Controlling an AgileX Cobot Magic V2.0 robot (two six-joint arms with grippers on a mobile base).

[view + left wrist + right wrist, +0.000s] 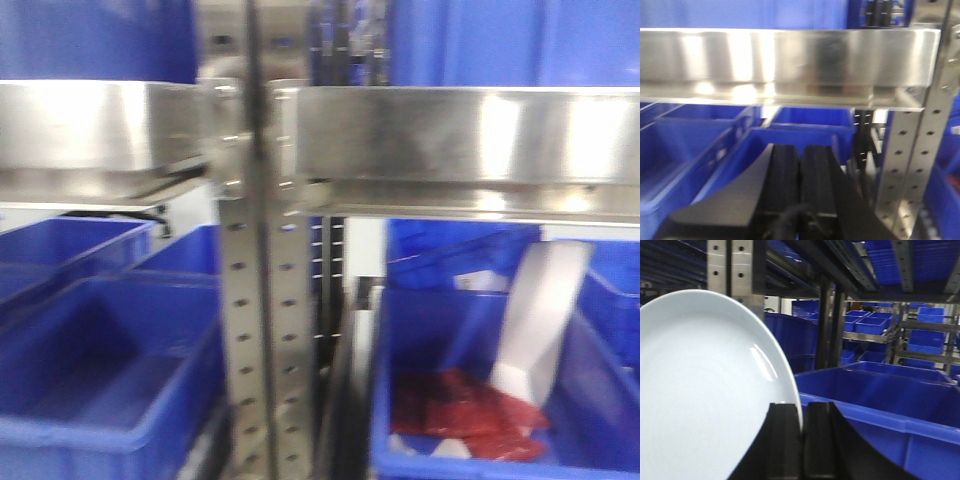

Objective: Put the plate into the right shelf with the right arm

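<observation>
The plate (pixel 705 390) is pale, glossy and round, and it fills the left half of the right wrist view, standing on edge. My right gripper (pixel 801 407) is shut on the plate's right rim, which is pinched between the two black fingers. The right shelf (pixel 460 135) shows in the front view as a shiny steel front lip at upper right, with blue bins above and below it. A perforated upright (pixel 722 265) of the rack rises behind the plate. My left gripper (pixel 800 150) is shut with nothing in it, below another steel lip (pixel 785 62).
A perforated steel post (pixel 255 300) divides the left and right racks. Blue bins (pixel 90 360) sit at lower left. A bin (pixel 480 400) at lower right holds red packets and a slanted white object (pixel 540 320). A large blue bin (pixel 880 390) lies right of the plate.
</observation>
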